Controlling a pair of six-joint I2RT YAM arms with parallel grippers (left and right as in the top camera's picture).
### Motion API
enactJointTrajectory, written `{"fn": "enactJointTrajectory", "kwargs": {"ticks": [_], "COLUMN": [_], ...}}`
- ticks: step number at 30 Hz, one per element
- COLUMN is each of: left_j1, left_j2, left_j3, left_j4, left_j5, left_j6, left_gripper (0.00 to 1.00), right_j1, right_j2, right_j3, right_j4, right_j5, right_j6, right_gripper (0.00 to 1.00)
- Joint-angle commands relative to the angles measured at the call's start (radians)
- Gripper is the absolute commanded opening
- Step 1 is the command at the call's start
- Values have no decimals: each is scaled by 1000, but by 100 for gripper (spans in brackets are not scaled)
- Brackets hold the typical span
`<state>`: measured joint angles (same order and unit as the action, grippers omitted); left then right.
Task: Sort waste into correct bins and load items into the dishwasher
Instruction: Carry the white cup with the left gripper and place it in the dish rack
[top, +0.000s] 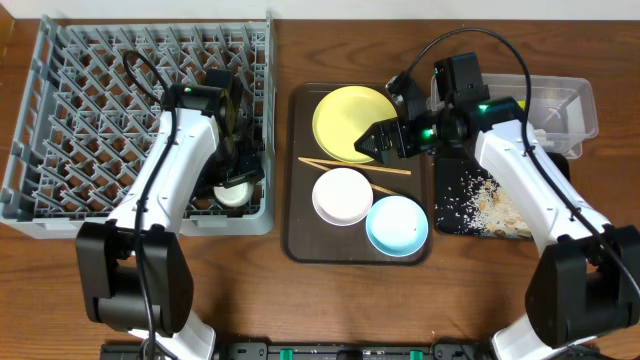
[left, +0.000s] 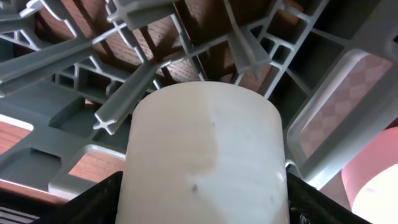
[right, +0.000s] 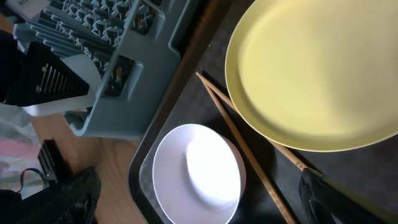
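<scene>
The small white cup (top: 236, 195) is located in the grey dish rack (top: 60, 120), in the corner nearest the brown tray (top: 300, 235). In the overhead view it is partly covered by the left gripper (top: 238, 182). In the left wrist view its wall fills the span between the two black fingers (left: 93, 199). Whether these are pressed on the cup or stand just clear cannot be told.

The right gripper (top: 368, 142) is held over the yellow plate (top: 340, 110), fingers spread wide, nothing between them. The right wrist view shows the chopsticks (right: 242, 137) between the plate and the white bowl (right: 199, 171). The light-blue bowl (top: 397, 225), black tray (top: 450, 215), rice scraps (top: 490, 205) and clear tub (top: 570, 110) are seen only from overhead.
</scene>
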<state>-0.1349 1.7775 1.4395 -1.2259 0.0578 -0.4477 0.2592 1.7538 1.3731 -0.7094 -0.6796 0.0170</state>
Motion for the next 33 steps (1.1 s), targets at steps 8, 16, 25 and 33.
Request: {"fn": "enactJointTrajectory", "kwargs": {"ticks": [8,16,25,33], "left_j1": [-2,-1,-2,-2], "left_j2": [-46,-45,-45,-46], "left_j3": [33,32,31,32], "left_j4": [-62,-97,-73,-30], "left_j5": [118,102,69,69], "left_j6": [2,2,2,2], "left_gripper": [63,64,85,85], "right_j1": [10,10,10,10], "right_j2": [-54,-54,-54,-54], "right_j3": [13,13,13,13], "right_j4": [2,-2,-17,-15], "right_j5": [-5,-5,-5,-5], "right_j6": [-15,-15,-19,-19], "right_gripper": [99,99,99,99]}}
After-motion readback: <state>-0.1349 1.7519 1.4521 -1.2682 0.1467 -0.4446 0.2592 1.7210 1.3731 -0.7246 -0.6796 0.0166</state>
